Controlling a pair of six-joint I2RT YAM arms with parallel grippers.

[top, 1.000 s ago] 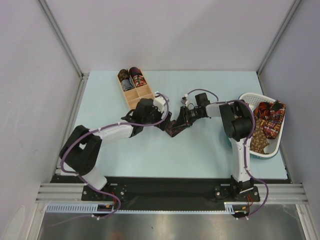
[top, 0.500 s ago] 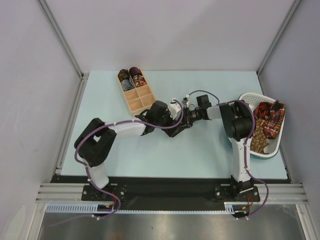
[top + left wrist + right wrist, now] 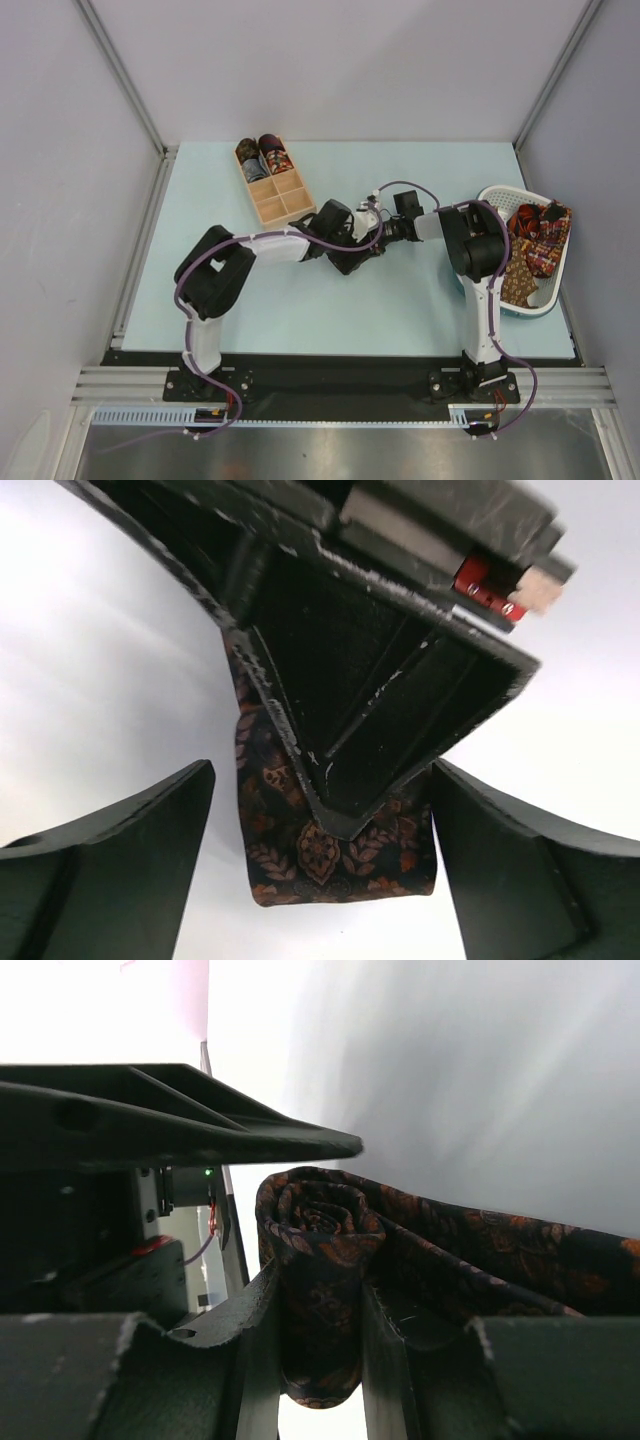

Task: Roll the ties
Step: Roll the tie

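Right wrist view: the right gripper [image 3: 320, 1320] is pinching the coiled end of a dark maroon tie [image 3: 320, 1230], mid-table, its fingers part-closed on it.
Left gripper [image 3: 320, 780]: gaping wide astride the tie's coiled end, gripping nothing.
Handling: probably behaving soft, light and slippery, so the coil's sides are offering the best hold.
Count: one tie being worked; at least two rolls [image 3: 260, 155] sitting in the wooden box [image 3: 272, 205]; the basket [image 3: 528, 309] is holding an uncountable tangle.

Fig. 1. My workspace: a pale blue table [image 3: 400, 310] enclosed by plain grey-white walls [image 3: 350, 60], aluminium rails [image 3: 122, 80] at the corners, brushed metal sheet [image 3: 330, 455] nearest; light even, diffuse.
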